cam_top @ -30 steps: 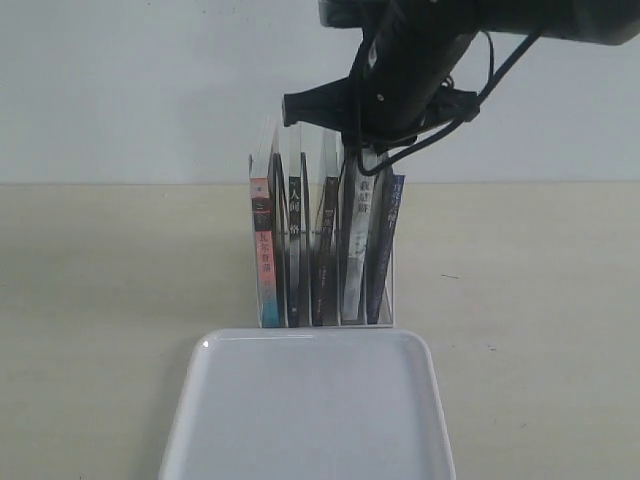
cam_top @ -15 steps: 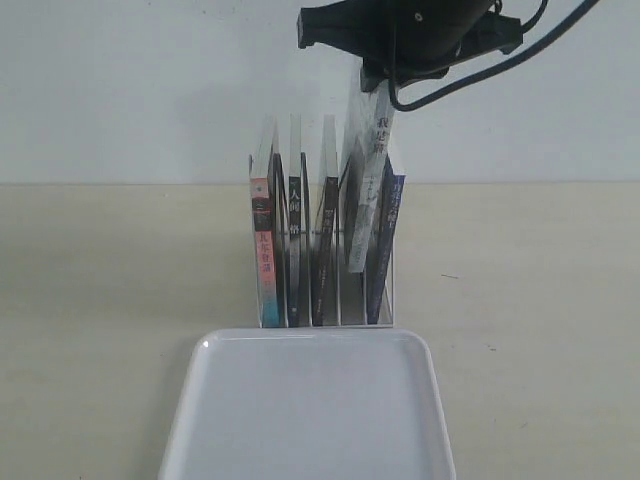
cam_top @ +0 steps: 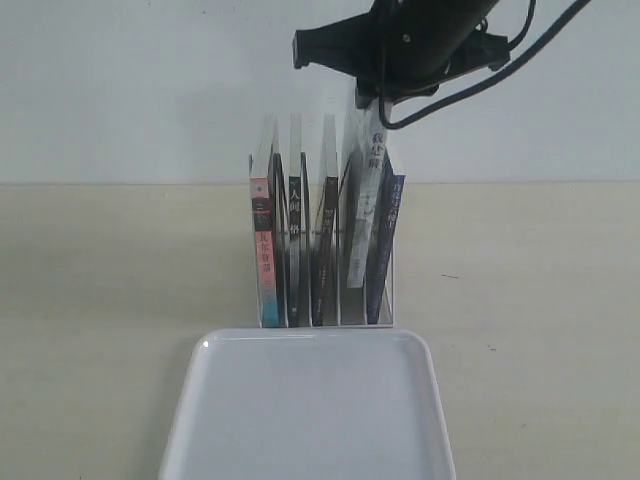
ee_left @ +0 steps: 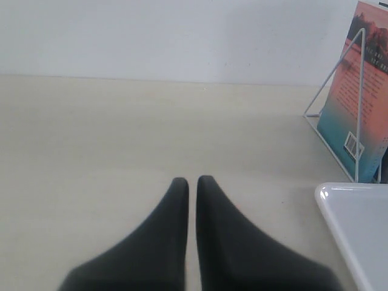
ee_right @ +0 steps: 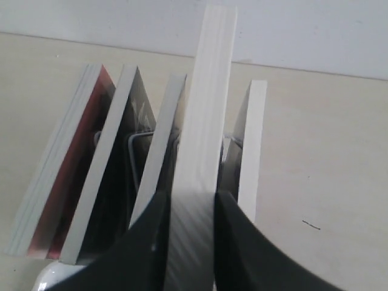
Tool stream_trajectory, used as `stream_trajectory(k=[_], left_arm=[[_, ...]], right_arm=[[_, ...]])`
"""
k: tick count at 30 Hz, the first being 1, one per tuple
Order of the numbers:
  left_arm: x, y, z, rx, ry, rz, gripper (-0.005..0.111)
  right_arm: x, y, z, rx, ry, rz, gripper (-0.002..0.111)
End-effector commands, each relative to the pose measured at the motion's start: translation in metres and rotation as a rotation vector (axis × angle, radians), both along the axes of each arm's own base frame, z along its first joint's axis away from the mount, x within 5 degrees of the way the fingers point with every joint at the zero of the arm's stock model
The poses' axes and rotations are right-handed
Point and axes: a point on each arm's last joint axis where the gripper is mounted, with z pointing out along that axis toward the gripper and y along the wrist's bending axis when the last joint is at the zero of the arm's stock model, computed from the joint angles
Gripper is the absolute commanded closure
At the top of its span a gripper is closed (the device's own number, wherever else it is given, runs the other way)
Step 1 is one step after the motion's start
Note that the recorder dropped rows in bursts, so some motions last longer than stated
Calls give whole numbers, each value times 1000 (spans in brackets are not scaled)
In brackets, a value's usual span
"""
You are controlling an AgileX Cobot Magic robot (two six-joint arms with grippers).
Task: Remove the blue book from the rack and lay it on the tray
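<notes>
The blue book (cam_top: 388, 240) is not yet drawn: it stands in the rack (cam_top: 328, 140), in the end slot. Beside it, the grey-white book (cam_top: 365, 215) is clamped in the jaws of the right gripper (ee_right: 191, 206) and stands higher than the others. The jaws of the left gripper (ee_left: 191, 180) are nearly closed on nothing. Nothing lies on the tray (cam_top: 310, 420), so the whole task is judged still to be done.

Seen from outside, my black right arm (cam_top: 420, 35) is cut off by the top edge and hides the top of the grey-white-spined paperback book (cam_top: 366, 205). The spine titles are too small to read. The large white rectangular plastic tray (cam_top: 310, 420) runs off the bottom edge. My right claw (ee_right: 193, 203) is blurred and covers that book's lower page edges. My left claw (ee_left: 191, 185) blurs as it runs out of the picture, and the red-and-teal paperback (ee_left: 357, 103) is cropped by the picture's edge.
</notes>
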Motion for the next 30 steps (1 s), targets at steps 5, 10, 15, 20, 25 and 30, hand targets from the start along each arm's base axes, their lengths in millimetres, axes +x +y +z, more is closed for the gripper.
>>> stream_trajectory(k=[5,10,15,20,25,30], left_arm=[[0,0,-1,-9,3,-1,103],[0,0,-1,-9,3,-1,103],[0,0,-1,-9,3,-1,103],[0,0,-1,-9,3,-1,103],[0,0,-1,-9,3,-1,103],[0,0,-1,-9,3,-1,103]], right_arm=[[15,11,-20,0,-15,13,108],[18,14,-27,5,-7,9,108],[20,16,-33,-4,8,7,105],[20,16,-33,-5,9,7,76],[20,15,-32,-11,5,13,68],[14,11,-19,-17,-18,26,68]])
